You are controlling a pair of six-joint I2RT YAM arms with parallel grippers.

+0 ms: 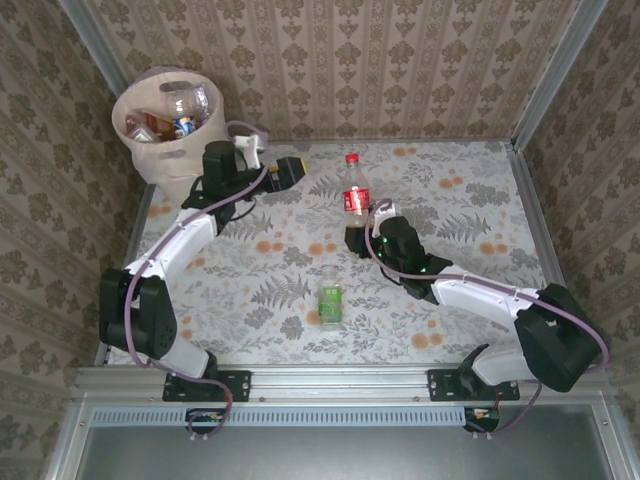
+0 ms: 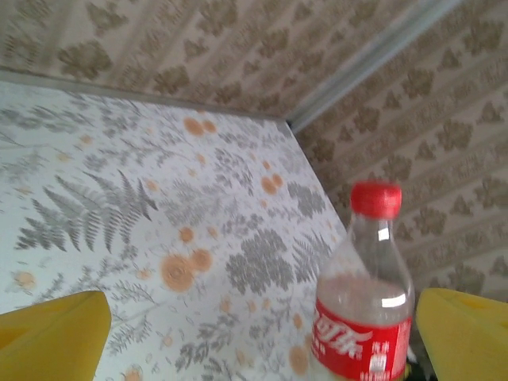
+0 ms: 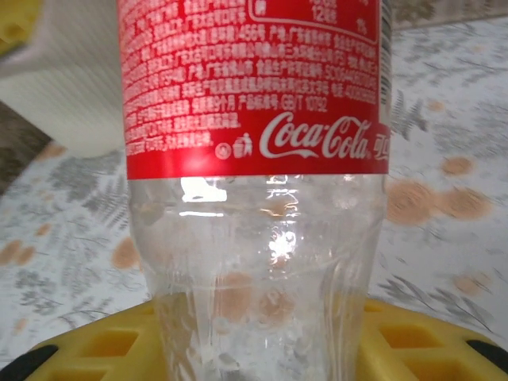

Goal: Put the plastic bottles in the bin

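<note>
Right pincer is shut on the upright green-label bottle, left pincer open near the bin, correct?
Not quite. The right pincer is shut on the upright red-label bottle, as the right wrist view shows. The green-label bottle lies on its side on the table. The left pincer is open near the bin.

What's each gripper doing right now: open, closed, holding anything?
Left gripper: open, empty.
Right gripper: closed on the upright red-labelled bottle.
</note>
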